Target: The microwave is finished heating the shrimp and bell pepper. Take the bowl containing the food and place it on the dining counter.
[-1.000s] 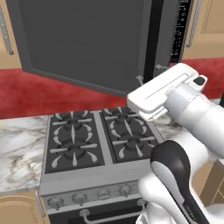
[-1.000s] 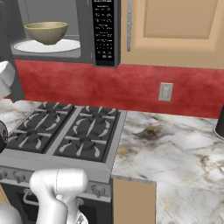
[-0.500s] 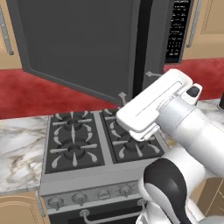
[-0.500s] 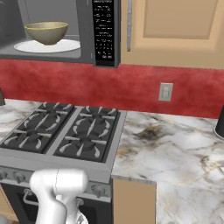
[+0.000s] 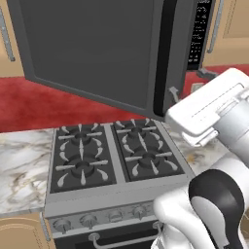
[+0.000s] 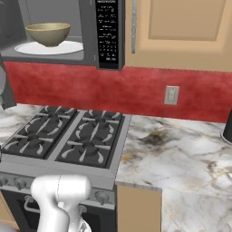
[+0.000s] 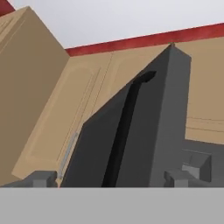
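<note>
Bowl [image 6: 48, 33] upright, mouth up, on white turntable [image 6: 50, 47] inside microwave [image 6: 68, 31], door [image 5: 97, 53] swung wide. Gripper [image 7: 111, 178] spread wide, empty, straddling door's edge near black handle [image 7: 122, 131].

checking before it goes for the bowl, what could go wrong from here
1. The microwave door hangs wide open over the stove; the arm could clip its edge while swinging round.
2. The bowl sits deep inside on the turntable; the open gripper could tip it and spill the food.
</note>
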Motion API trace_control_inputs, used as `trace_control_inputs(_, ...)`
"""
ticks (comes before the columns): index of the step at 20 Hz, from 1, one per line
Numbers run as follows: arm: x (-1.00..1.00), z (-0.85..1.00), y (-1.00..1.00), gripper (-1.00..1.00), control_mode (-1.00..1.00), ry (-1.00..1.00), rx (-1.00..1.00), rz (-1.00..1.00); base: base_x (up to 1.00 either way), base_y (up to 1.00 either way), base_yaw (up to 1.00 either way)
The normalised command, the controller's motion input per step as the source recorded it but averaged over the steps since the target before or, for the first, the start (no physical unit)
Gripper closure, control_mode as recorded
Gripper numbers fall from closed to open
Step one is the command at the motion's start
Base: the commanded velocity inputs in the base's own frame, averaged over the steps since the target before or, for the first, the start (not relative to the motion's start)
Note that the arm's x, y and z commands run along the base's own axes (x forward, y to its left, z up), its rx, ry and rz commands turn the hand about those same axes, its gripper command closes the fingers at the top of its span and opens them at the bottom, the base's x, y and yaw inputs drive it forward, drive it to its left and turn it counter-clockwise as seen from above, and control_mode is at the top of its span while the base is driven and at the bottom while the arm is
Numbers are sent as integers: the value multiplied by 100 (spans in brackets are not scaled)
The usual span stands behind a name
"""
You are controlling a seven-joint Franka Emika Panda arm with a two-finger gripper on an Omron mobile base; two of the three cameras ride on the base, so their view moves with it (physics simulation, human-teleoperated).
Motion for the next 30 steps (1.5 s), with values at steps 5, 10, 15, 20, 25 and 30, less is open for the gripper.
trace_control_inputs(5,-8,0,0,-100,-100,-3,0,0,0,0,0)
trace_control_inputs(10,-77,15,-85,-100,-100,3,19,-6,0,0,0)
trace_control_inputs(15,-23,11,-100,-100,-100,20,51,1,0,0,0)
trace_control_inputs(20,0,-23,-100,-100,-100,47,56,12,0,0,0)
trace_control_inputs(25,3,-35,-79,-100,-100,62,48,26,0,0,0)
trace_control_inputs(30,33,-4,-8,-100,-100,57,23,52,0,0,0)
